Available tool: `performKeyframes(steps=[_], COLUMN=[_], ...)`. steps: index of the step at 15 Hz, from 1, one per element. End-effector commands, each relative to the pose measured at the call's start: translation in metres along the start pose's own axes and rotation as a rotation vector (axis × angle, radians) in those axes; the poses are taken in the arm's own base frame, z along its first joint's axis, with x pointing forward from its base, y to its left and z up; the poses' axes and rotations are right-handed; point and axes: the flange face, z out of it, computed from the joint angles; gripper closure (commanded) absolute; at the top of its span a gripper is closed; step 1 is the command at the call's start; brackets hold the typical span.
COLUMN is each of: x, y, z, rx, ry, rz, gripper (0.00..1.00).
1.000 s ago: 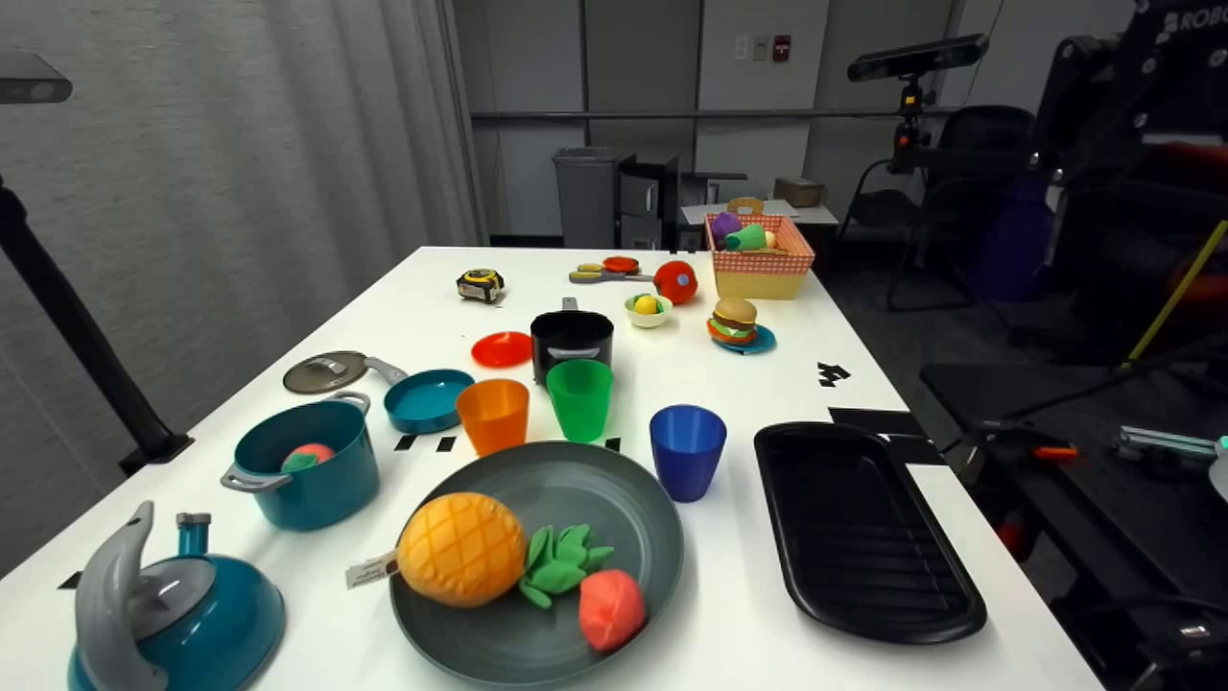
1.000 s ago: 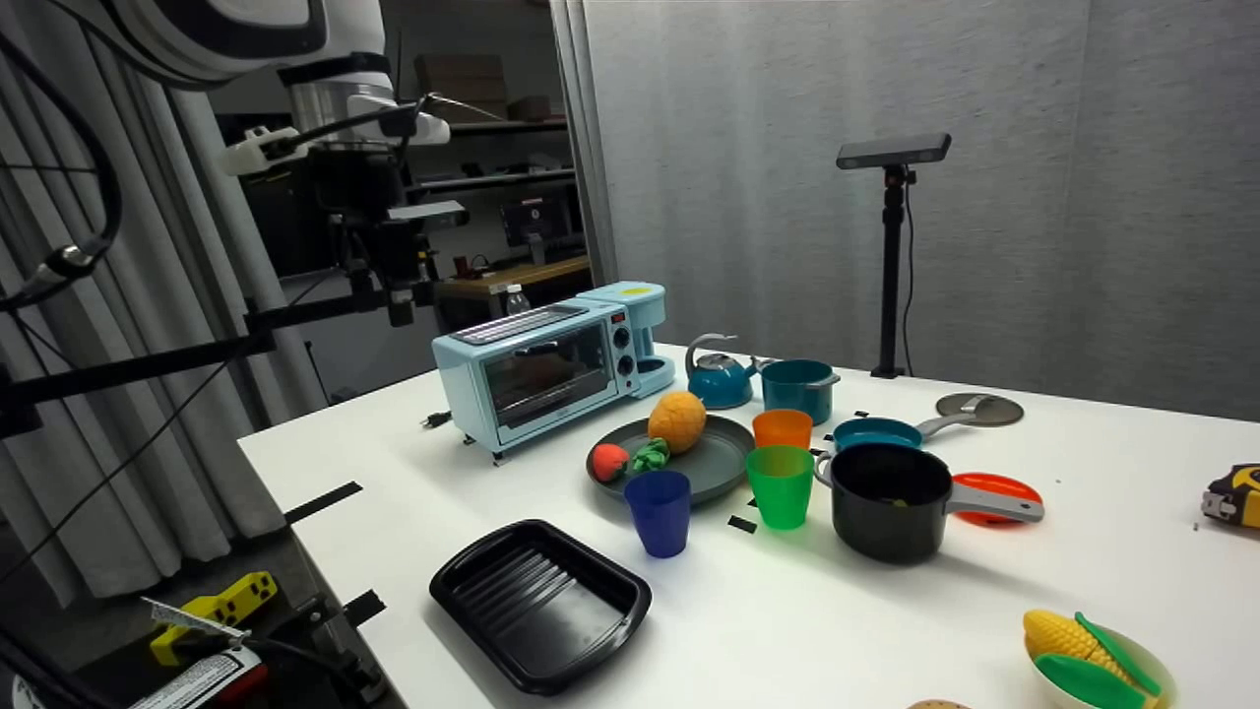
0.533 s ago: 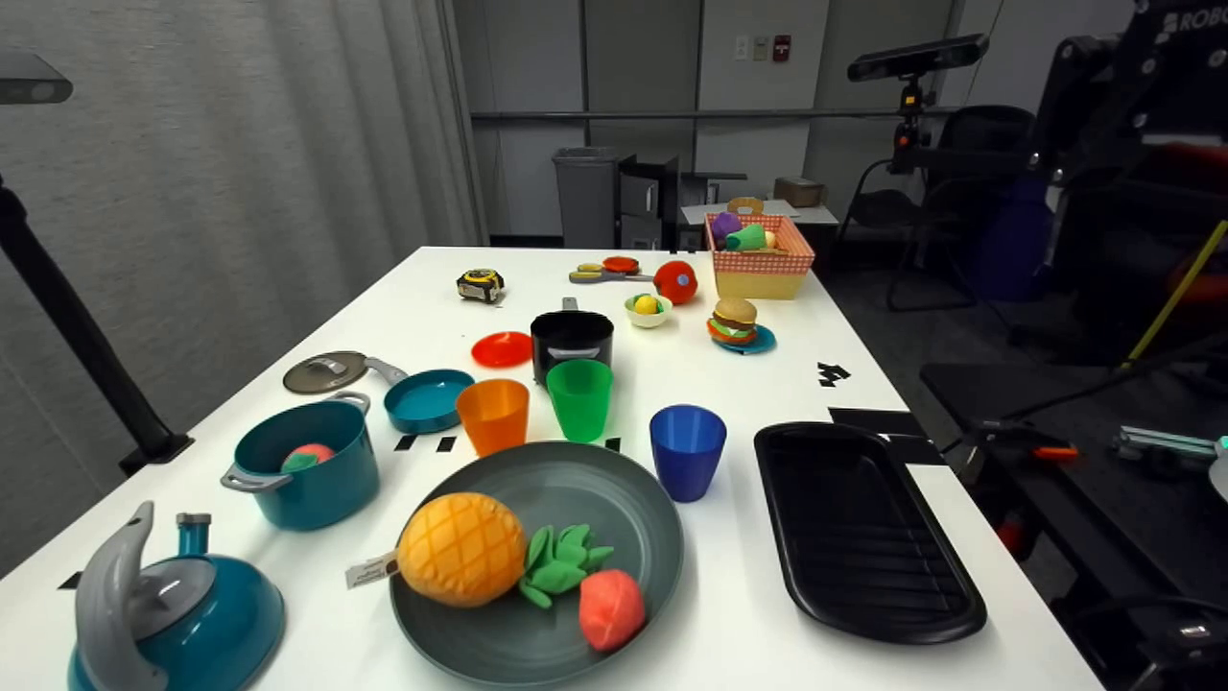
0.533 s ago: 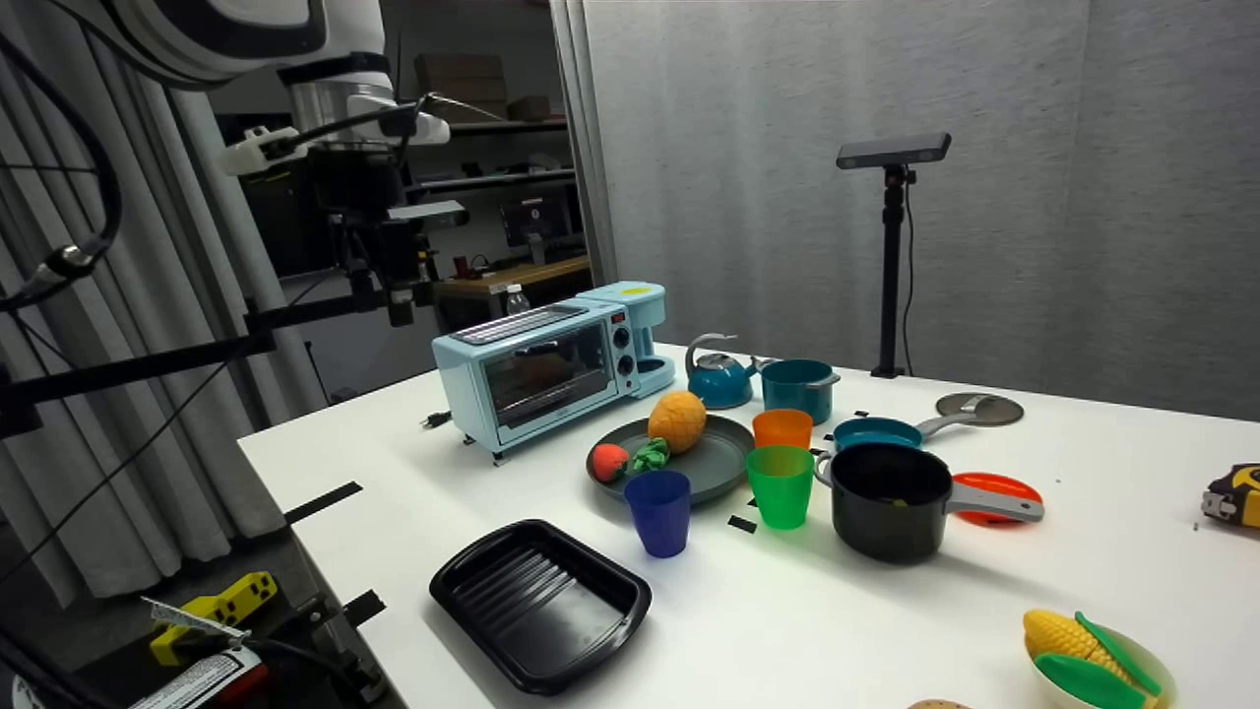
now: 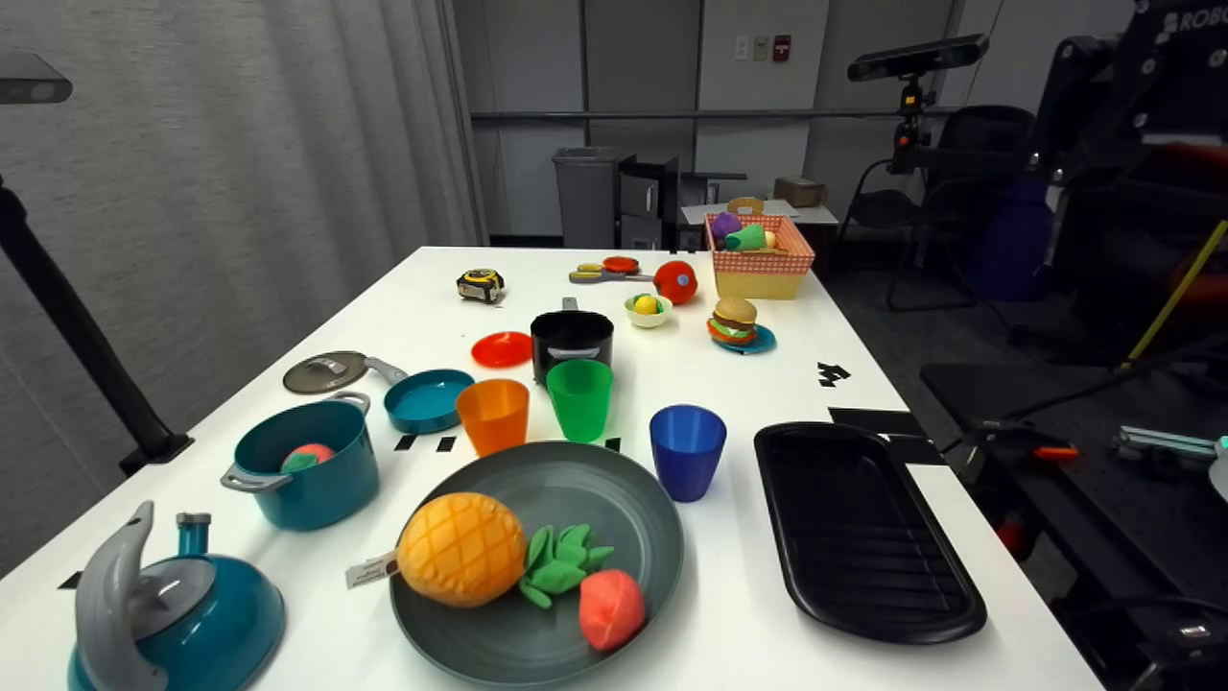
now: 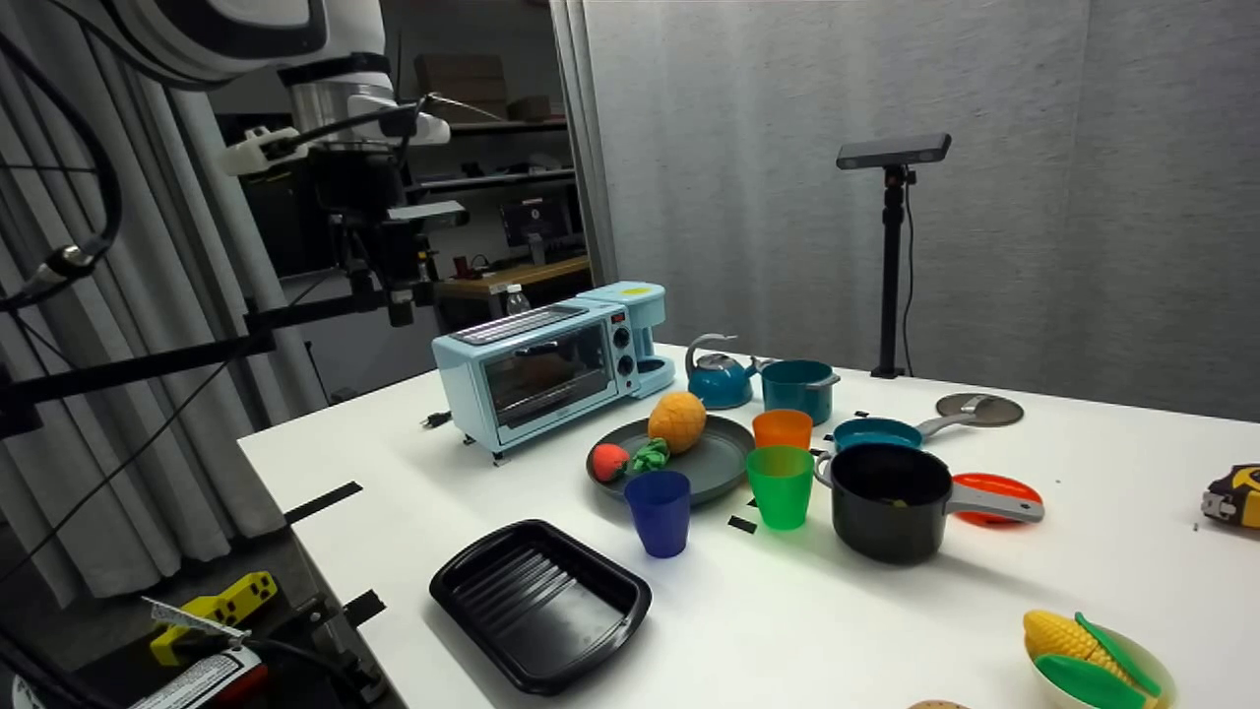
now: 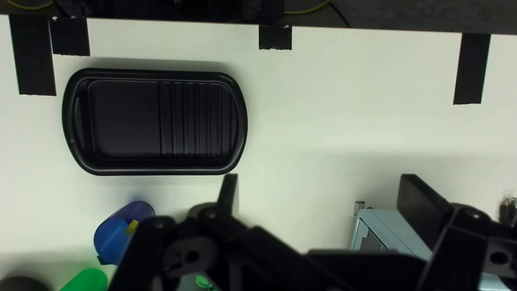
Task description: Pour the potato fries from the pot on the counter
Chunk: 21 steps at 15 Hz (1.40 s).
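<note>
The black pot (image 6: 886, 522) with a grey handle stands upright on the white counter (image 6: 768, 630), beside the green cup; both exterior views show it. Deep inside it a small yellowish bit (image 6: 898, 502) is visible, too small to name as potato fries for sure. My gripper (image 7: 319, 178) has its fingers (image 7: 420, 202) wide apart in the wrist view, with nothing between them. In an exterior view the gripper (image 6: 399, 295) hangs high at the left, above the counter's level and well away from the pot.
Near the pot are green (image 6: 783, 487), orange (image 5: 494, 417) and blue cups (image 6: 660, 512), a red plate (image 5: 502, 349) and a teal pan (image 5: 427, 398). A black tray (image 7: 121, 117), grey plate (image 5: 614, 499) with plush food, light-blue toaster oven (image 6: 541, 364) and teal pot (image 5: 317, 470) also occupy the counter.
</note>
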Motion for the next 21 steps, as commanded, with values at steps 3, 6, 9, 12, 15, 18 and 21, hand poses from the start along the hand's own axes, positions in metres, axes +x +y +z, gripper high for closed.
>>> performKeyframes(steps=[3, 6, 9, 12, 15, 18, 21], x=[0.0006, 0.0031, 0.0074, 0.0081, 0.0091, 0.0091, 0.0091], y=[-0.0002, -0.0022, -0.0027, -0.0020, -0.0012, -0.0013, -0.0012], z=[-0.0004, -0.0012, -0.0022, -0.0012, -0.0018, -0.0017, -0.0017], rx=[0.004, 0.035, 0.043, 0.020, 0.018, 0.018, 0.018], ry=[0.010, 0.040, 0.086, 0.093, 0.080, 0.080, 0.080], rz=[0.004, 0.034, 0.077, 0.124, 0.101, 0.106, 0.107], gripper=[0.00, 0.00, 0.00, 0.00, 0.00, 0.00, 0.00])
